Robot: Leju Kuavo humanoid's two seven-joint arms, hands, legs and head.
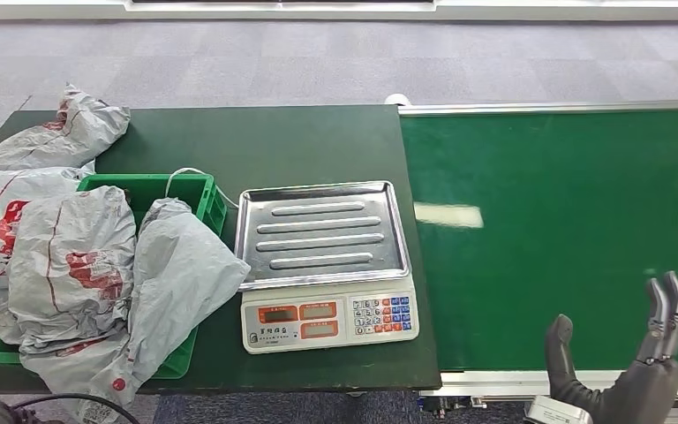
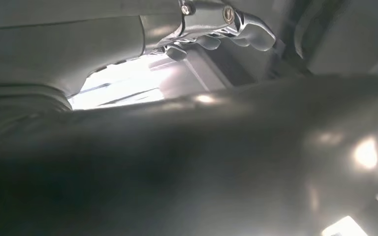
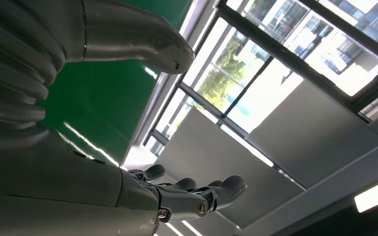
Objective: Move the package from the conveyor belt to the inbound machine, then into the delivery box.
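On the conveyor belt [image 1: 565, 230] no package is visible; the green surface in the head view carries nothing but a bright reflection, so the next package may be one of the mailers heaped at the left. The packages that do show, grey mailers with red print [image 1: 71, 265], are heaped in and over the green delivery box [image 1: 207, 199] at the left end of the counter [image 1: 300, 141], with more lying beside it. The inbound machine [image 1: 322, 265], a weighing scale with a ribbed steel tray, stands bare between box and belt. Risks, as judged: the box is overfull, so another mailer dropped on the pile may slide off onto the counter or floor; a slack mailer could also slip through a loose grasp, or drape over the scale keypad. A white cord [image 1: 190, 174] at the box's rim could snag. The right robot hand [image 1: 622, 358] is raised at the near edge of the belt, palm upright, fingers [image 3: 202, 189] spread and extended, thumb apart, holding and touching nothing. The left robot hand [image 2: 216, 29] shows in its wrist view, blurred and close against grey surfaces; fingers look open and extended, but whether it grips anything I cannot tell.
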